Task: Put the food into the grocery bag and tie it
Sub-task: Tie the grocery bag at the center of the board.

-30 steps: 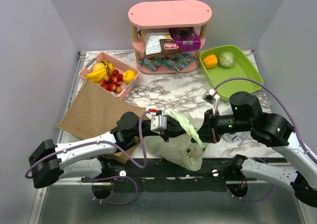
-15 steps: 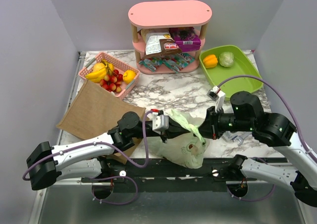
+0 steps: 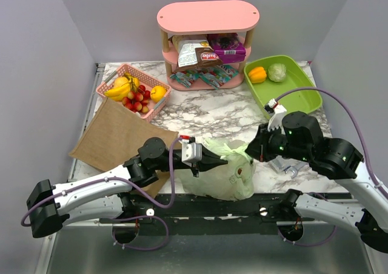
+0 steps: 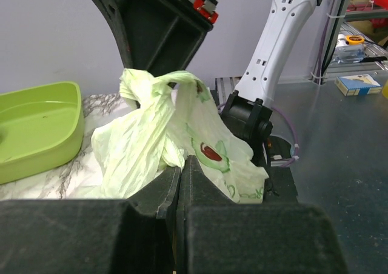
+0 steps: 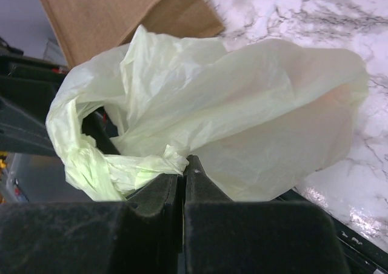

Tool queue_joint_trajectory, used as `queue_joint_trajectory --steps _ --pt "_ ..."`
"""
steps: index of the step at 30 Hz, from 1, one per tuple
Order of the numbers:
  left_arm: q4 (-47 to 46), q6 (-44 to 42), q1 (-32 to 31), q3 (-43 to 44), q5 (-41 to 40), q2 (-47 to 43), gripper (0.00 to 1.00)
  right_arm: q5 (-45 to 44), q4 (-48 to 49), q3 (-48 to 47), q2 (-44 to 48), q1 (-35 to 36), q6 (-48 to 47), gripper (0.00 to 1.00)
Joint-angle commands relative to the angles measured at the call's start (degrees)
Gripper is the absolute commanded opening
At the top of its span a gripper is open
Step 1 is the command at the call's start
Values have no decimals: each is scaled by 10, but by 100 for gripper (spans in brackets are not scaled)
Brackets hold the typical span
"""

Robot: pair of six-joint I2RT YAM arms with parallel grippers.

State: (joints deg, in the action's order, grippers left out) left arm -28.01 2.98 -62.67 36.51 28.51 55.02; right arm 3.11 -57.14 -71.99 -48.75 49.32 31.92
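Note:
The pale-green grocery bag [image 3: 223, 176] lies bunched at the table's near edge between my arms. My left gripper [image 3: 219, 158] is shut on a twisted handle of the bag [image 4: 151, 134]; the pinch shows in the left wrist view [image 4: 180, 160]. My right gripper [image 3: 253, 150] is shut on another crumpled handle [image 5: 130, 165], pinched at the tips [image 5: 183, 163]. Something orange glows faintly through the bag wall [image 5: 330, 101]. Other food stays outside: a snack pack [image 3: 199, 53] and a purple box [image 3: 228, 46] on the pink shelf [image 3: 208, 16], fruit in the pink basket [image 3: 133, 91].
A brown paper bag [image 3: 118, 134] lies flat at the left, under my left arm. A green tray [image 3: 297, 92] at the back right holds an orange pepper [image 3: 257, 74] and a pale cabbage [image 3: 277, 72]. A small clear object [image 3: 285, 168] lies under my right arm.
The bag is still bunched at the table edge. My right gripper moved back and right; my left arm drew back to the left.

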Motion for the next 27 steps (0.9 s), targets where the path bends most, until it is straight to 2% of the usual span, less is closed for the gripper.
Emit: queue_joint_trajectory --steps 1,13,23,27 --pt "13 -9 1 -11 7 -29 0 -114 -1 -18 2 0 26 1" --pt "19 -7 1 -21 5 -73 0 -308 18 9 -1 0 100 1" --pt "-53 45 1 -65 -41 -117 0 -459 24 74 5 0 235 1" --pt "-52 55 1 -70 -71 -135 0 -509 -6 88 -19 0 304 1"
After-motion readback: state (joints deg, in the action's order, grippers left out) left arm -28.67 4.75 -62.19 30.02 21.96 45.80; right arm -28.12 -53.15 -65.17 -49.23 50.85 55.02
